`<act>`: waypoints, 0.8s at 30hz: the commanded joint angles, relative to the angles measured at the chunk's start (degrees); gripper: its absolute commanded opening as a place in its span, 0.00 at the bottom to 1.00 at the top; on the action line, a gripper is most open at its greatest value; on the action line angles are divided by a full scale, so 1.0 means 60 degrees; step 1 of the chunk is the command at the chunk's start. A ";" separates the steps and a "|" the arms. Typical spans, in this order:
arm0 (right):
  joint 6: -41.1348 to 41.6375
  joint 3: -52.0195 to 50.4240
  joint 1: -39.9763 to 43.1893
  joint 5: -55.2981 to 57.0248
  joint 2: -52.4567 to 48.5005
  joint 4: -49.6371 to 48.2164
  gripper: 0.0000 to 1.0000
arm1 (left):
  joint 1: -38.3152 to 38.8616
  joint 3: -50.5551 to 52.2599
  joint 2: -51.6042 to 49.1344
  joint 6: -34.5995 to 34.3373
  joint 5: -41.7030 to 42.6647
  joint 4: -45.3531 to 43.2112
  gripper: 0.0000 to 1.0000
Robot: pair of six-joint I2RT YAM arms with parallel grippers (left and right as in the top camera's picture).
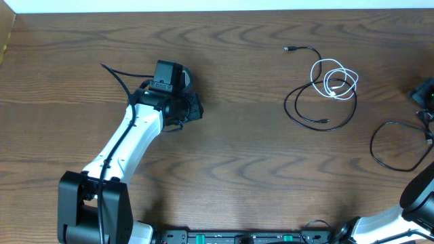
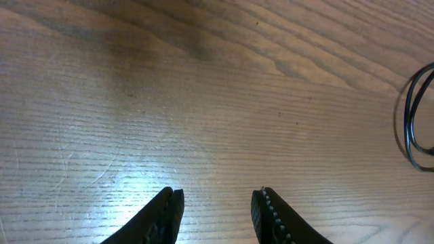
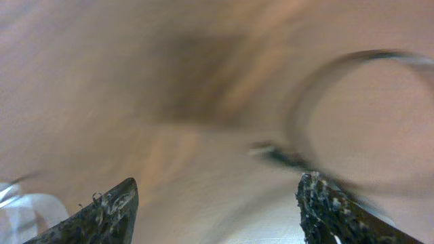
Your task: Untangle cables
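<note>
The white cable and black cable are seen overlapped on the tabletop, well apart from the left hand, which is held partly open and empty. The right hand is spread wide, nothing gripped.

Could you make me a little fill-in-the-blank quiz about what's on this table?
The coiled cable overlapping the black cable is ___.
Both lie on the ___ half of the table.
The left gripper holds ___.
Missing words: white, right, nothing.
</note>
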State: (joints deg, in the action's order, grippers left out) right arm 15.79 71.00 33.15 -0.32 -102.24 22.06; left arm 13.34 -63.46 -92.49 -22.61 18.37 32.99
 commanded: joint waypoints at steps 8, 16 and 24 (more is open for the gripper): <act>-0.1534 0.0076 -0.1443 -0.3169 0.0146 0.0692 0.51 | 0.0022 -0.0087 -0.0018 0.0087 0.0080 -0.0022 0.38; -0.1490 0.0076 -0.2681 -0.2488 -0.0758 -0.0058 0.44 | 0.0022 -0.0087 -0.0018 0.0087 0.0080 -0.0015 0.38; -0.0171 0.0076 -0.3049 -0.1293 -0.1774 -0.1031 0.43 | 0.0022 -0.0087 -0.0018 0.0084 0.0084 -0.0007 0.38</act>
State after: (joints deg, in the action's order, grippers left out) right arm 10.59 71.02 14.92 -11.22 -110.93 17.12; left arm 13.34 -63.46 -92.49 -22.61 18.37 32.95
